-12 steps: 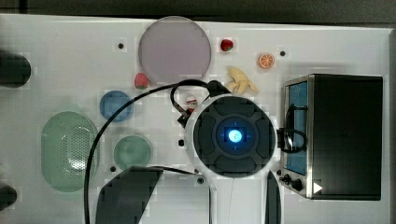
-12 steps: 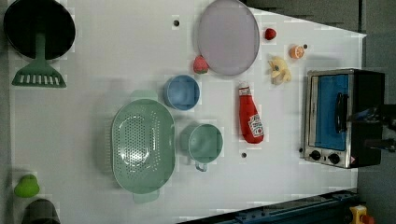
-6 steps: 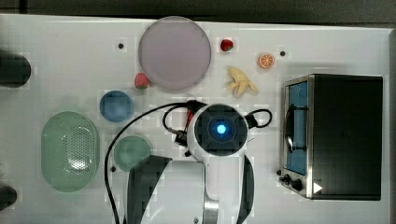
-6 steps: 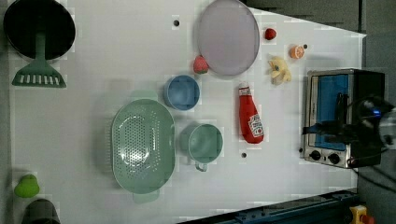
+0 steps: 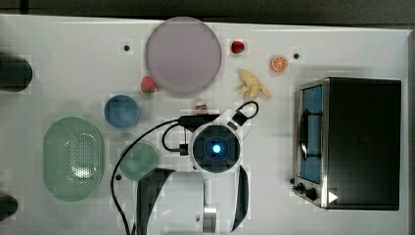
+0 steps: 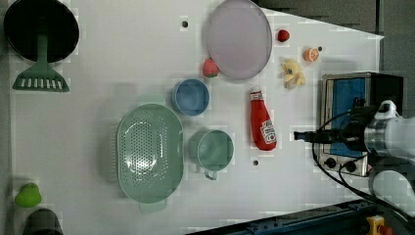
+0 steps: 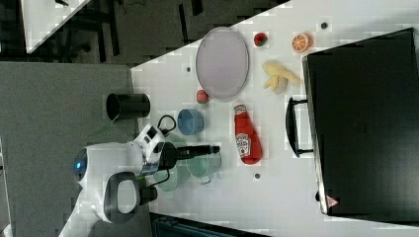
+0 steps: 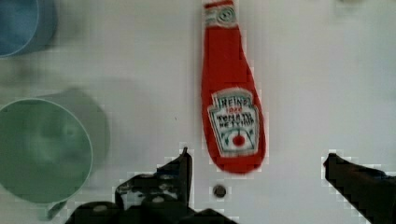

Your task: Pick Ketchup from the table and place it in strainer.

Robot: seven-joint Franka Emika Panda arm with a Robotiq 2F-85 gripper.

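the ketchup [image 6: 262, 119] lies flat on the table [image 6: 122, 58], cap toward the purple plate [image 6: 239, 38], between the green cup [image 6: 214, 150] and the toaster oven [image 6: 359, 120] in the left view, well apart from the strainer [image 6: 149, 152]. the claw [image 8: 257, 170] hangs released over the bottle's base, its fingers wide to straddle the body. judged: approach stage, nothing grasped yet.

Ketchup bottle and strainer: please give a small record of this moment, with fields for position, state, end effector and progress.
ketchup: Ketchup lies flat on the table, cap toward the purple plate
strainer: strainer holds nothing, beside the green cup
end effector: end effector open, above the table near the bottle's base, holding nothing
progress: bottle not yet grasped
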